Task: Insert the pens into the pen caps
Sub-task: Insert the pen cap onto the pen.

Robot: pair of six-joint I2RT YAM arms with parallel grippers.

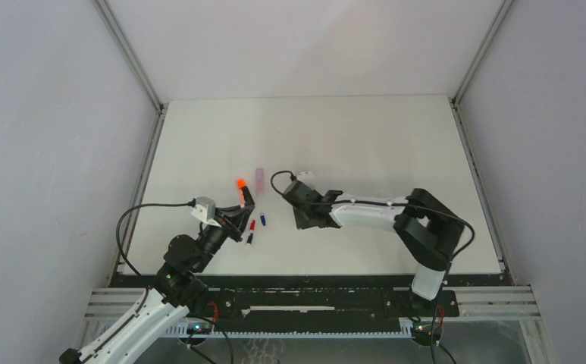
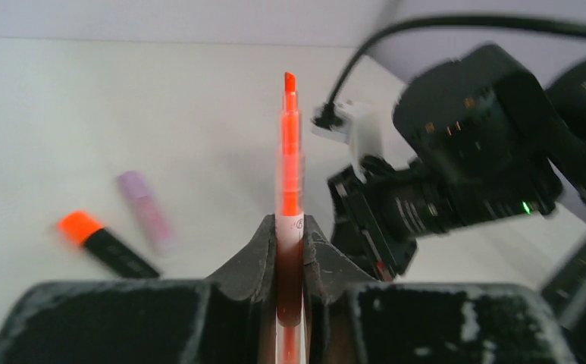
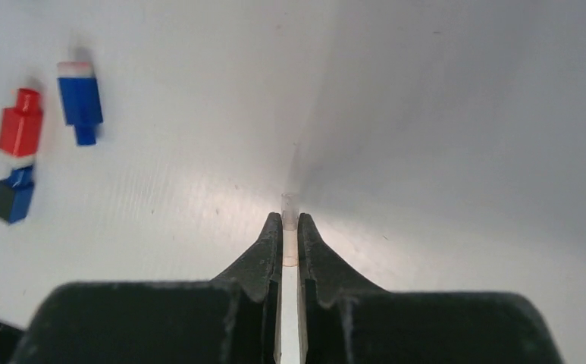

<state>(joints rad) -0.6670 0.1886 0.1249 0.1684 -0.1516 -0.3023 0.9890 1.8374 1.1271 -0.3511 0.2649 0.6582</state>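
My left gripper [image 2: 290, 224] is shut on a thin clear pen with red-orange ink [image 2: 290, 159], whose tip points away from the jaws. My right gripper [image 3: 289, 221] is shut on a pale clear pen cap [image 3: 289, 206] just above the table. In the top view the left gripper [image 1: 238, 220] and the right gripper [image 1: 299, 222] face each other a short way apart. A black highlighter with an orange end [image 2: 104, 246] and a lilac highlighter [image 2: 145, 211] lie on the table. A red cap [image 3: 20, 121] and a dark blue cap [image 3: 13, 196] lie left of the right gripper.
A short blue piece with a white end [image 3: 79, 95] lies beside the red cap. The right arm's wrist and cable [image 2: 464, 167] fill the right of the left wrist view. Metal rails [image 1: 153, 98] border the white table [image 1: 365, 144].
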